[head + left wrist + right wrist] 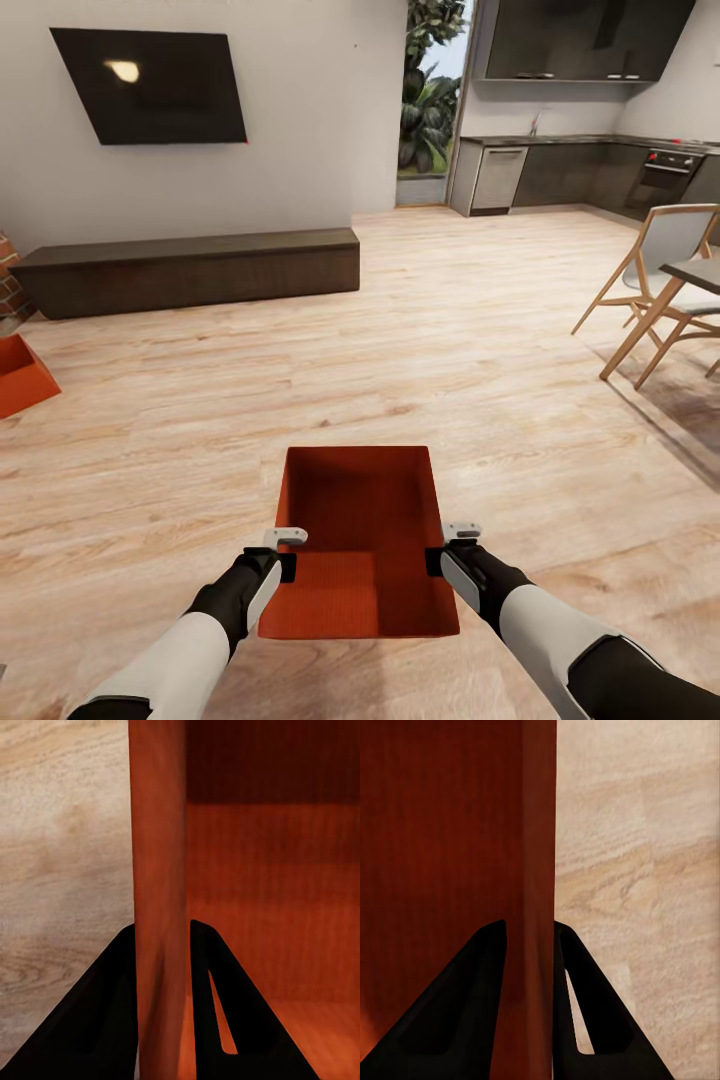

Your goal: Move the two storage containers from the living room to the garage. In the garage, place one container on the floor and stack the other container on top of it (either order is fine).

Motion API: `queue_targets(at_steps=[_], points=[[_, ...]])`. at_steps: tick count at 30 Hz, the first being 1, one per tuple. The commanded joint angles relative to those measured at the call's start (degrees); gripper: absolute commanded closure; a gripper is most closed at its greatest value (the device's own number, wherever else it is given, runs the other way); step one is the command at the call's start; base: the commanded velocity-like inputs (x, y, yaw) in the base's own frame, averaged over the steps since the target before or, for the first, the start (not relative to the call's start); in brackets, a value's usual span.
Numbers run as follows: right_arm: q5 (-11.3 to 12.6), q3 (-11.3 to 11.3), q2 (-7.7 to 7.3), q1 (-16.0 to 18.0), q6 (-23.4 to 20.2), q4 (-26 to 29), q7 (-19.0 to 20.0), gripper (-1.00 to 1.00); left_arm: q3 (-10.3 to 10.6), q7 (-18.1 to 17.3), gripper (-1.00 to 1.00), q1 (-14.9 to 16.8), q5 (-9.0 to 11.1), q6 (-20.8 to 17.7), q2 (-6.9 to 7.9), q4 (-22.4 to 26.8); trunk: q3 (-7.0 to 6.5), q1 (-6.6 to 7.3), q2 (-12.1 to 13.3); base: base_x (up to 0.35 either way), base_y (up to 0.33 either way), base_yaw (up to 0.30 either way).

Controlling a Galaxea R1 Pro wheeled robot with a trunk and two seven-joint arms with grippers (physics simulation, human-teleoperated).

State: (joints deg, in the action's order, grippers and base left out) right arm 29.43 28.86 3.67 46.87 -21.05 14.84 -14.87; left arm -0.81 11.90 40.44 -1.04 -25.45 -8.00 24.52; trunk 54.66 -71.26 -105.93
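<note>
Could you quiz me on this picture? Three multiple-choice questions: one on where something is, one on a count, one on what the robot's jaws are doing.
1. Where is the second container?
A. far left on the wood floor
B. on the bench
C. under the table

2. How many orange-red containers show?
A. one
B. two
C. three

3. The held container is gripped by:
A. left gripper alone
B. neither
C. both grippers

Answers:
1 A, it sits at the head view's left edge.
2 B.
3 C, left gripper and right gripper each pinch a side wall.
</note>
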Motion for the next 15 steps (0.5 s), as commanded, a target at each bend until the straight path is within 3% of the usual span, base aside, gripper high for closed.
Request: queue_targets(at_steps=[1,15], points=[[1.07,2.25,-0.06,0.06,-0.06,0.74,0.62,1.0,0.67,0.49,1.0,-0.01,-1.34,-3.82,0.44,-1.34,-0.14,0.23,0.39,0.0,0.0,0.0],[1.07,2.25,-0.06,0.06,-0.49,0.72,0.63,1.0,0.68,0.49,1.0,-0.01,-1.33,-3.84,0.44,-1.37,-2.66,3.31,6.01,0.0,0.0,0.0]])
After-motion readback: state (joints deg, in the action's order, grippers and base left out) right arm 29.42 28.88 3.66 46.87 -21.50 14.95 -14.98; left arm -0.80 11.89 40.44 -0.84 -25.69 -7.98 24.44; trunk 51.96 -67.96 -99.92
